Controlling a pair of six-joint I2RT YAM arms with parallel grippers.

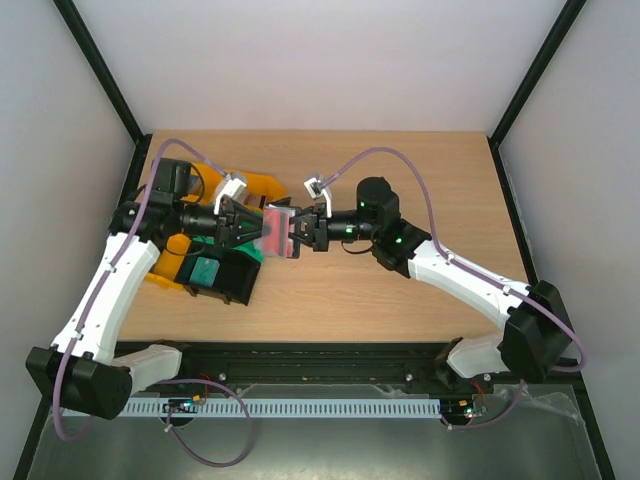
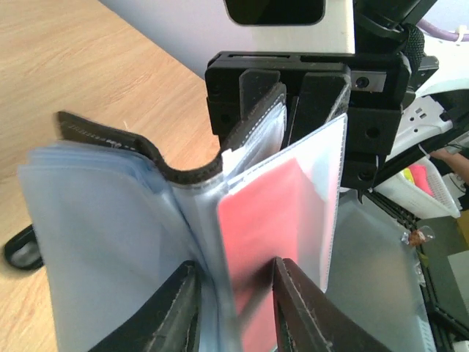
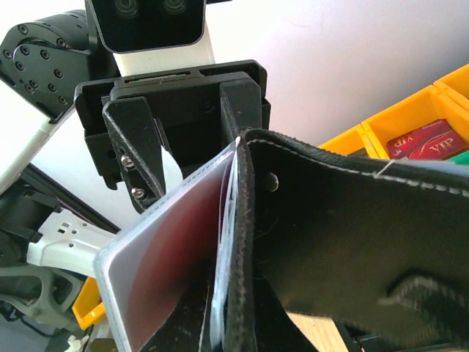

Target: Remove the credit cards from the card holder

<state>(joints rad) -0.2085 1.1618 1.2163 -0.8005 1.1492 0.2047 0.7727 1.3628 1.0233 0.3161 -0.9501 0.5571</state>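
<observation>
The black card holder (image 1: 290,240) hangs open in the air between both grippers. My right gripper (image 1: 303,236) is shut on its black cover (image 3: 352,235) and some clear pockets; it also shows in the left wrist view (image 2: 289,103). A red credit card (image 2: 264,220) sits in a clear pocket (image 2: 326,183) that sticks out toward my left gripper (image 1: 256,228). The left fingers (image 2: 297,315) stand a narrow gap apart, one on each side of that pocket and the pale pocket pages (image 2: 110,242). The card shows dark red in the right wrist view (image 3: 168,249).
Yellow bins (image 1: 255,185) and a black bin (image 1: 232,285) holding a teal block (image 1: 206,271) stand under the left arm. Another red card (image 3: 425,139) lies in a yellow bin (image 3: 388,121). Bare wooden table (image 1: 400,290) lies to the right.
</observation>
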